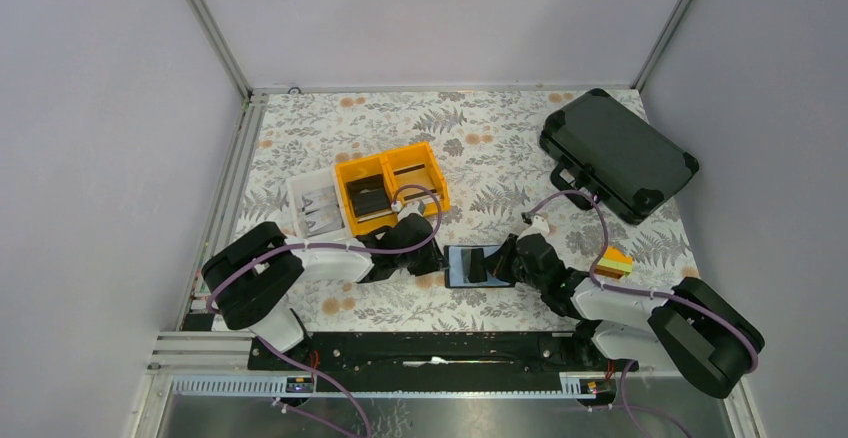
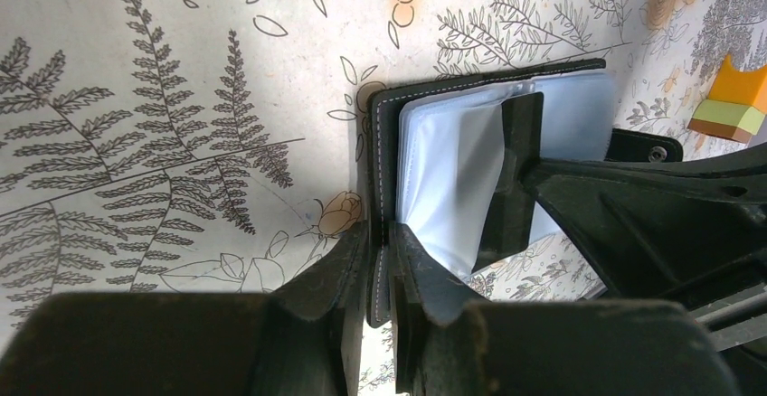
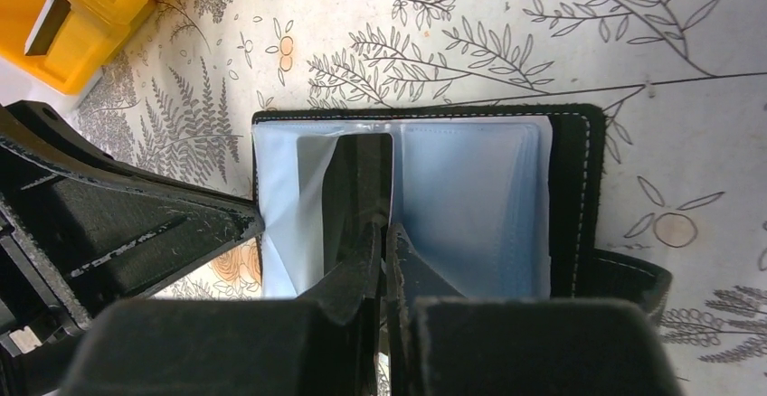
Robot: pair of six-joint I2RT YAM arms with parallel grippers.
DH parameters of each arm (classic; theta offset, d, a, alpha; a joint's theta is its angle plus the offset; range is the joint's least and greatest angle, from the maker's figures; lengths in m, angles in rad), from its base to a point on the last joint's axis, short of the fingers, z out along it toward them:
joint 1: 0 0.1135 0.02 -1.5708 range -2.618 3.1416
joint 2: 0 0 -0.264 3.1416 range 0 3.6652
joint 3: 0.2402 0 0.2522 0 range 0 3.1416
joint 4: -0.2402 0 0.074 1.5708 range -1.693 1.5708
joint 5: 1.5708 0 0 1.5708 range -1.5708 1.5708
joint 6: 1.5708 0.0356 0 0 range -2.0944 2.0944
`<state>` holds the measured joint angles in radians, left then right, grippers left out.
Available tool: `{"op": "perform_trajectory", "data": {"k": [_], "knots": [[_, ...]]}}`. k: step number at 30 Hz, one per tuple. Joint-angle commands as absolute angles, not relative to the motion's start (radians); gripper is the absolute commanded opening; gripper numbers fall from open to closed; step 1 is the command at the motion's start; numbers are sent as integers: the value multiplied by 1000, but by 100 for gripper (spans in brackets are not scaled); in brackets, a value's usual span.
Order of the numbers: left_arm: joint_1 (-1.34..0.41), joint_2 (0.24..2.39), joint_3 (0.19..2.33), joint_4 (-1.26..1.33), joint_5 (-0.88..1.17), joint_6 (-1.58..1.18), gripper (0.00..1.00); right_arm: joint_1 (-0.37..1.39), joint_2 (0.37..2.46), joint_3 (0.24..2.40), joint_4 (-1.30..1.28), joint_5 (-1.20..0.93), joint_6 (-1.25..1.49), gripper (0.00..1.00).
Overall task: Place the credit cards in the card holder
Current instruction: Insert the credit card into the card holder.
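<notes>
The card holder (image 1: 470,266) lies open toward the front edge of the tabletop (image 1: 480,148), about midway along it. Our left claw (image 2: 382,260) is pinched onto its stitched black cover, and our right claw (image 3: 380,233) is closed on a dark credit card (image 3: 357,179) whose far end sits at a clear pocket (image 3: 289,215). We judge the card light, stiff and slick, best held by its trailing edge. The holder looks soft and floppy, so we would pin it by the cover's rim, and its thin pockets may buckle if we push askew.
</notes>
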<state>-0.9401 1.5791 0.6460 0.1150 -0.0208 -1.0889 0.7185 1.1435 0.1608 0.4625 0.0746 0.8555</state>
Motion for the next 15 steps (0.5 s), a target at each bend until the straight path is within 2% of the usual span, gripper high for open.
{"op": "perform_trajectory", "data": {"k": [1, 10, 12, 15], "knots": [[-948, 1579, 623, 88, 23, -1069, 17, 772, 1204, 179, 421, 94, 873, 0], [-949, 1565, 611, 102, 27, -1074, 17, 827, 1230, 218, 422, 117, 896, 0], [-945, 1547, 614, 72, 6, -1061, 22, 827, 1211, 212, 396, 137, 897, 5], [-938, 1513, 615, 43, -23, -1042, 33, 826, 1165, 190, 369, 166, 902, 18]]}}
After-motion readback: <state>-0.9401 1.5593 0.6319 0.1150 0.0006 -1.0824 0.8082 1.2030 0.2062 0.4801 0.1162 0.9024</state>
